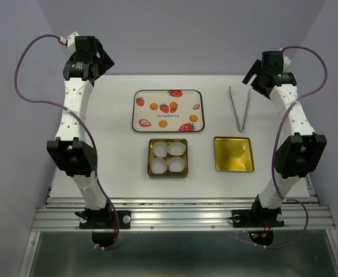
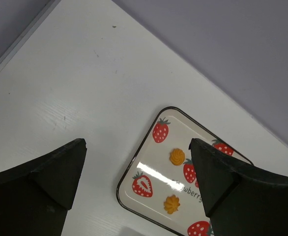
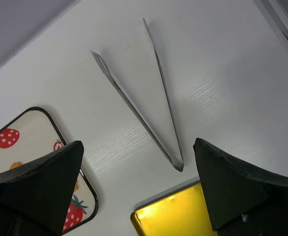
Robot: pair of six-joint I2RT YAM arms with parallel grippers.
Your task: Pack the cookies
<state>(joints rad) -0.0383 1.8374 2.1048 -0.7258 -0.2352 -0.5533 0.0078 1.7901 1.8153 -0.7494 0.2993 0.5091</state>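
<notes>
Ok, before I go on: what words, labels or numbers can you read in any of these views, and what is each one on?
"strawberry": printed in small dark letters in the middle of the strawberry-print tray; the left wrist view shows only part of the same word.
No other readable text, number or sign in any view.

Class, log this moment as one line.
cookies: four on tray | paper cups: empty | tongs: unheld | left gripper: open | right gripper: open
</notes>
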